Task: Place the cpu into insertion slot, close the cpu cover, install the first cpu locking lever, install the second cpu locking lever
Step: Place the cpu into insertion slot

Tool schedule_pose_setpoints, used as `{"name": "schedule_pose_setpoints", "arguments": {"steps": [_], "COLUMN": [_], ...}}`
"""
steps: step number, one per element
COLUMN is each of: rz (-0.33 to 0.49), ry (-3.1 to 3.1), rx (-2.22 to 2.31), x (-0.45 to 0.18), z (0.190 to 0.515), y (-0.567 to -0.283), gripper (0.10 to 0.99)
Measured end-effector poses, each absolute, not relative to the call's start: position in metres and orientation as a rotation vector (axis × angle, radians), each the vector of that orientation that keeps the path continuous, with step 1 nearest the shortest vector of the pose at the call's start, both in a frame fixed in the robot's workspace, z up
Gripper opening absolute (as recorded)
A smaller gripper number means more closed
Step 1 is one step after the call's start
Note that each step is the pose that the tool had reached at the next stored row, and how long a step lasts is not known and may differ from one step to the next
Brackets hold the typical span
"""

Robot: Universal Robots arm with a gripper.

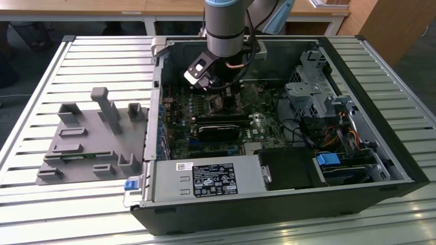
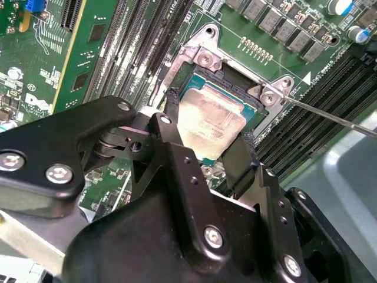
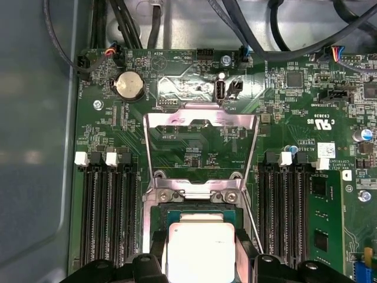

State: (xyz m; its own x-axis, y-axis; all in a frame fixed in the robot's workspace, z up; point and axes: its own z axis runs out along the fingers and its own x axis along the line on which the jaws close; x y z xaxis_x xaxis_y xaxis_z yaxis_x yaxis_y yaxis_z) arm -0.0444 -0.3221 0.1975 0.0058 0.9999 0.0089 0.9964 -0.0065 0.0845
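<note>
In both wrist views the cpu (image 2: 209,118) (image 3: 200,244), a pale silver square, sits between my gripper's black fingers (image 2: 172,115), which press against two opposite edges. My gripper (image 2: 207,132) (image 3: 200,253) (image 1: 208,86) holds it right over the insertion slot (image 2: 219,79) (image 3: 194,210), whose dark rim shows around the chip. I cannot tell whether the cpu rests in the slot or hovers just above it. The cpu cover (image 3: 200,119), a silvery frame, stands flipped open beyond the slot. A thin wire locking lever (image 2: 330,115) sticks out beside the socket bracket.
Black memory slots (image 3: 106,212) (image 3: 288,206) flank the socket on both sides. Cables (image 3: 253,35) hang along the case's far wall. The power supply (image 1: 204,179) and drive cage (image 1: 310,94) crowd the case; a grey fixture (image 1: 89,138) lies at the exterior view's left.
</note>
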Motion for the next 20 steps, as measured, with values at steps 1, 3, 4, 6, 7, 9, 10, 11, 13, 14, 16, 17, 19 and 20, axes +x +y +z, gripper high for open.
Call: {"name": "schedule_pose_setpoints", "arguments": {"steps": [1,3,4,6,7,9,10,11,13,14,16,17,19,20], "rz": [0.102,0.101,0.101,0.101,0.100,0.098,0.097,0.097,0.098,0.098,0.098,0.101,0.100,0.099], "ry": [2.175,2.176,2.176,2.176,2.176,2.176,2.176,2.176,2.176,2.176,2.176,2.177,2.176,2.176], "rx": [2.189,2.189,2.189,2.189,2.190,2.190,2.189,2.189,2.190,2.190,2.190,2.190,2.190,2.190], "x": [-0.0443,-0.0442,-0.0441,-0.0440,-0.0440,-0.0440,-0.0440,-0.0440,-0.0439,-0.0440,-0.0440,-0.0438,-0.0439,-0.0439], "z": [0.1971,0.1962,0.1956,0.1945,0.1939,0.1926,0.1921,0.1921,0.1919,0.1919,0.1919,0.1915,0.1916,0.1918], "y": [-0.3221,-0.3221,-0.3221,-0.3221,-0.3220,-0.3220,-0.3219,-0.3219,-0.3218,-0.3218,-0.3218,-0.3216,-0.3217,-0.3218], "gripper": [0.541,0.541,0.541,0.541,0.541,0.541,0.541,0.541,0.541,0.541,0.541,0.541,0.553,0.612]}}
